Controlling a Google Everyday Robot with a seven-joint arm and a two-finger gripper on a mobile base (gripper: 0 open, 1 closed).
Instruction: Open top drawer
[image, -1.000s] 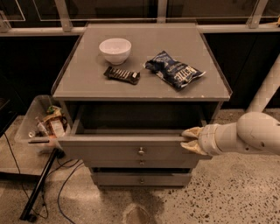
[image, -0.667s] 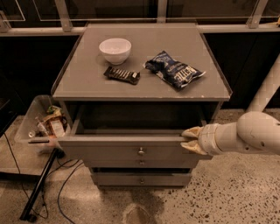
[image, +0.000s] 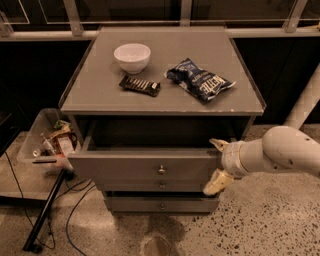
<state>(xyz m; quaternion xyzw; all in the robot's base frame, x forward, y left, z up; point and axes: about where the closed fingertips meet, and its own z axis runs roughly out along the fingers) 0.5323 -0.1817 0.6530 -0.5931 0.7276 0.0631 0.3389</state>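
Observation:
The top drawer (image: 135, 167) of the grey cabinet stands pulled out, its small round metal knob (image: 161, 170) at mid-front and its inside dark. My gripper (image: 217, 165) is at the drawer's right front corner on the end of the white arm (image: 280, 152). One fingertip (image: 218, 144) sits at the upper edge of the drawer front and the other (image: 216, 184) at its lower right corner, so the gripper is open across the corner.
On the cabinet top (image: 100, 95) lie a white bowl (image: 132, 57), a dark snack bar (image: 140, 85) and a blue chip bag (image: 200, 79). Two lower drawers (image: 161, 204) sit below. A clear bin of clutter (image: 50, 140), a black pole (image: 45, 210) and cables lie left on the floor.

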